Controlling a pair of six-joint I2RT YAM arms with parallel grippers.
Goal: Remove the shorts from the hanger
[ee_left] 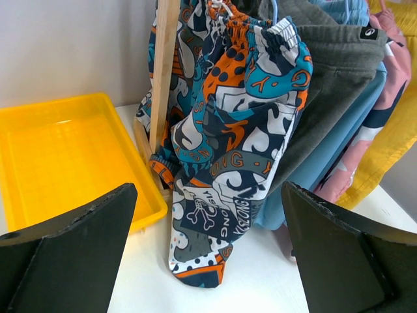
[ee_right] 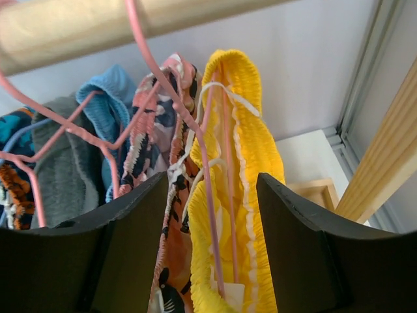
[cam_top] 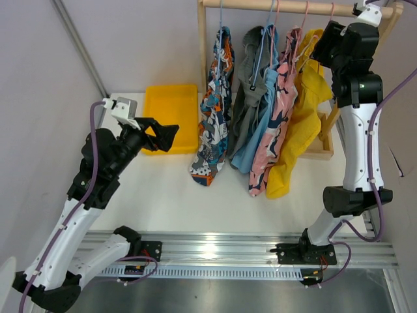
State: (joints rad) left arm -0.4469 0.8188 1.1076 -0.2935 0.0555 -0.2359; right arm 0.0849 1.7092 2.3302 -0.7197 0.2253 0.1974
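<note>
Found plain yellow fabric shorts [cam_top: 296,130] hanging rightmost on pale round wooden rail [cam_top: 247,4].
Noted right gripper [ee_right: 212,186] part-spread astride their waistband, no pinch visible; left gripper [ee_left: 208,195] spread wide, facing blue-orange-white printed shorts [ee_left: 228,130].

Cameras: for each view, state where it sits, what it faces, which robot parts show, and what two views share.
Top external: overhead behind, facing table and rail; left arm, right arm.
Left wrist: well above table, facing printed shorts and yellow tray; own fingers.
Right wrist: under rail, facing yellow shorts; own fingers.
Top and left wrist share the yellow tray.
</note>
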